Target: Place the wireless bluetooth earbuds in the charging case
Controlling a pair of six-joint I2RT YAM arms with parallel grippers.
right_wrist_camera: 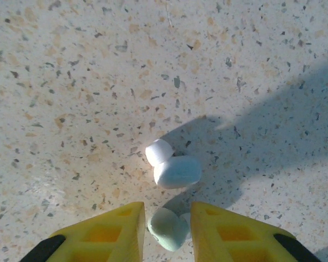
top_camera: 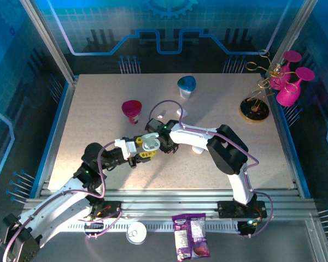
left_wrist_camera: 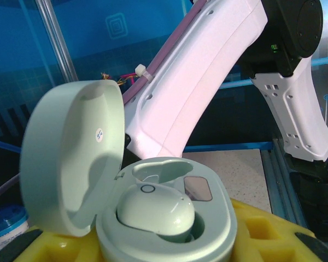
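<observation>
Your left gripper [top_camera: 144, 148] clamps the open charging case [left_wrist_camera: 71, 158] low in its wrist view (one seated earbud [left_wrist_camera: 156, 210] inside), while your right gripper [right_wrist_camera: 168, 218], bottom centre of its view, stands part-open around a pale green earbud [right_wrist_camera: 167, 229] just below a white earbud [right_wrist_camera: 177, 171] on the table [right_wrist_camera: 71, 82].

The picture's lower edge is cutting off the charging case [left_wrist_camera: 208, 240] and the yellow fingers [left_wrist_camera: 262, 229] of the left gripper [left_wrist_camera: 164, 248]. The seated earbud [left_wrist_camera: 156, 210] is hiding its own socket.
</observation>
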